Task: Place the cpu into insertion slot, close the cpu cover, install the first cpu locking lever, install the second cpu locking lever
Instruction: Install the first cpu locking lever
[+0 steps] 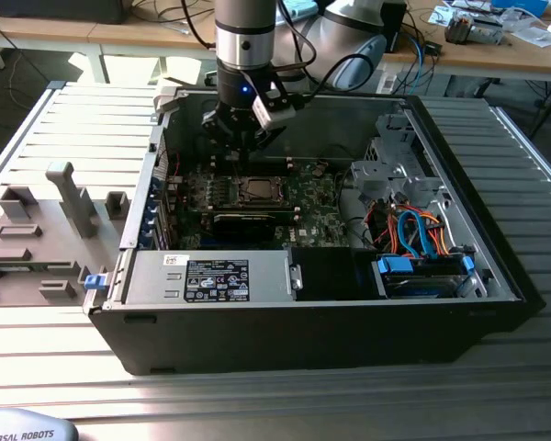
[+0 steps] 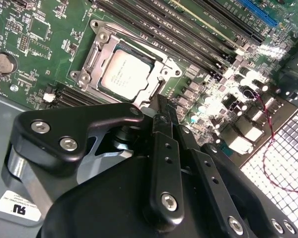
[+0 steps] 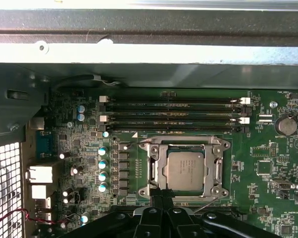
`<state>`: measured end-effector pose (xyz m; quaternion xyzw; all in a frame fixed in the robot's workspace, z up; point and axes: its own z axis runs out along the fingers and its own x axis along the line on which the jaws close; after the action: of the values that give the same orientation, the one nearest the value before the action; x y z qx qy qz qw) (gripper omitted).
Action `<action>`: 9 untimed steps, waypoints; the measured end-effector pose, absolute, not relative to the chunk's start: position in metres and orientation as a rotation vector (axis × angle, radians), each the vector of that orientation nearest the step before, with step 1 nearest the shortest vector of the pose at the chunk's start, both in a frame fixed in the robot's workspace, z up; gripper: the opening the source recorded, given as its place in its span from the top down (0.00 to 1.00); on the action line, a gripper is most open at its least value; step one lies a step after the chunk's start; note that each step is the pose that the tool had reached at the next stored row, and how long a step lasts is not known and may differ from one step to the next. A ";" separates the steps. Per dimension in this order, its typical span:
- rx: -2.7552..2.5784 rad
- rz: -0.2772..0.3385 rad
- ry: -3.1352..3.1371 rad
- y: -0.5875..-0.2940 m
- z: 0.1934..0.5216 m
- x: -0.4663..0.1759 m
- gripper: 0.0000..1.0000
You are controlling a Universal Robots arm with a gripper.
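The cpu (image 3: pixel 185 171), a small square chip with a dull silver top, lies flat in its socket on the green motherboard (image 1: pixel 308 197). It also shows as cpu (image 2: pixel 125 74) and cpu (image 1: pixel 254 190). The cpu cover (image 3: pixel 153 168), a thin silver frame, lies flat around it, seen too as cpu cover (image 2: pixel 97 54). A thin wire locking lever (image 3: pixel 208 204) runs by the socket's edge near my fingers. My gripper (image 3: pixel 162 192) hangs just above that edge, shut with nothing held; it appears as gripper (image 2: pixel 163 111) and gripper (image 1: pixel 241 152).
Several memory slots (image 3: pixel 174 111) run beside the socket. A black card (image 1: pixel 248 223) lies in front of it. The open case's walls (image 1: pixel 285 322) ring the board, with a drive cage and blue and orange cables (image 1: pixel 413 234) at the exterior view's right. Grey fixtures (image 1: pixel 69 197) stand outside at the left.
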<state>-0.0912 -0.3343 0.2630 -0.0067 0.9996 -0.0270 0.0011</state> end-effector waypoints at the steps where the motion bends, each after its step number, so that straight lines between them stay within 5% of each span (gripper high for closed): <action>1: -0.021 -0.085 3.138 -0.334 0.263 -0.091 0.89; 9: -0.021 -0.085 3.138 -0.334 0.263 -0.094 0.89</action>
<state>-0.0937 -0.3343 0.2627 -0.0067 0.9996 -0.0270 0.0011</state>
